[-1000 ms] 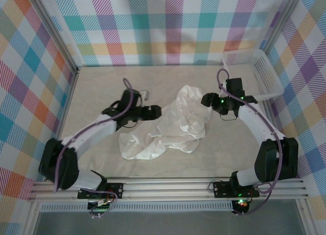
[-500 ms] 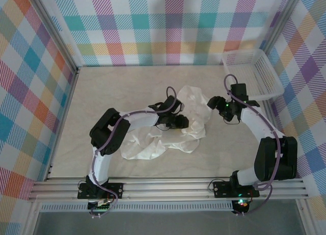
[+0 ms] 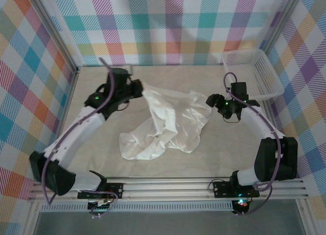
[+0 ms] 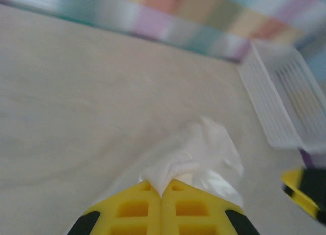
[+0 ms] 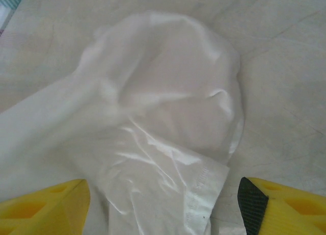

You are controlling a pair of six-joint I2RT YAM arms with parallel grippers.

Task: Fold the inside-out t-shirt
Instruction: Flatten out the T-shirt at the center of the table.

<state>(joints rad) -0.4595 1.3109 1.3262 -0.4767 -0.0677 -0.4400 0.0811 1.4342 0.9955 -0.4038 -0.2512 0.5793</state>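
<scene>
You are watching the thin, wrinkled white t-shirt point(image 3: 168, 123) sprawling across the middle of the worktop point(image 3: 102, 143), its long axis running near-left to far-right, one far corner being pinched in your tightly closed left tool point(image 3: 138, 88), while your right tool point(image 3: 213, 103) is straddling its right hem with fingers spread wide and gripping nothing, and the white plastic mesh basket point(image 3: 265, 74) is sitting apart in the far-right corner.

The t-shirt point(image 3: 170, 120) was thin, soft white cloth, crumpled, with a faint sheen along its creases and a stitched hem. The desk point(image 3: 97, 143) looked matt and pale, with faint marble-like veining. The basket point(image 3: 267, 77) was white plastic mesh. The left tool point(image 4: 162, 188) and right tool point(image 5: 164, 194) had smooth, matt yellow plastic fingers with moulded recesses. The walls point(image 3: 168, 26) bore a matt checked print, and the rail point(image 3: 168, 188) was dull silver metal.
</scene>
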